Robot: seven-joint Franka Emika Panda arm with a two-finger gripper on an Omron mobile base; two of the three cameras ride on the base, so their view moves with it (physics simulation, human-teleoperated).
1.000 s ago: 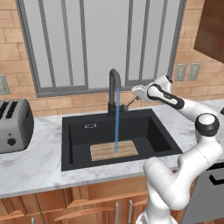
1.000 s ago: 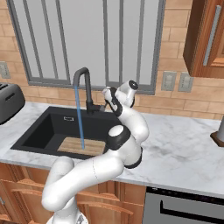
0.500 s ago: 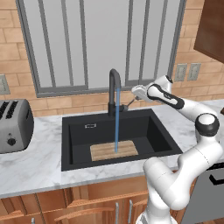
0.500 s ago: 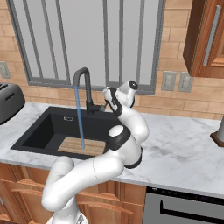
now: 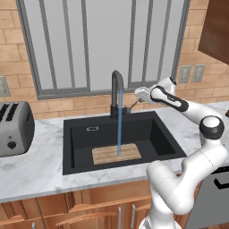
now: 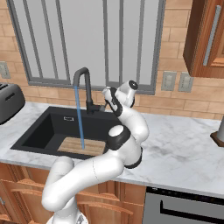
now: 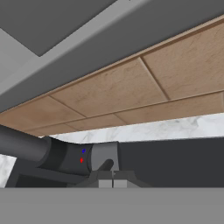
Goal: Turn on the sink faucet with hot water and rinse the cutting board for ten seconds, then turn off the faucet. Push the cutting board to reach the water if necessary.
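Observation:
The matte-black sink faucet (image 5: 116, 92) (image 6: 82, 80) arches over the black sink (image 5: 79, 138) (image 6: 44, 126). A thin blue stream of water (image 5: 119, 126) (image 6: 80, 123) falls straight from the spout onto the light-wood cutting board (image 5: 109, 154) (image 6: 74, 145), which lies flat on the basin floor. My gripper (image 5: 135, 102) (image 6: 106, 103) (image 7: 112, 178) is shut, its tips right at the small grey lever handle (image 5: 129, 107) (image 7: 105, 155) on the faucet's right side. Nothing is held between the fingers. In the hand view the dark faucet base (image 7: 27, 146) lies to the left.
A silver toaster (image 5: 13, 128) (image 6: 8, 102) stands on the marble counter (image 5: 31, 170) left of the sink. Wall outlets (image 5: 192, 74) sit on the brick backsplash. A wooden wall cabinet (image 6: 205, 37) hangs upper right, and a dark object (image 6: 218, 130) stands at the counter's right edge.

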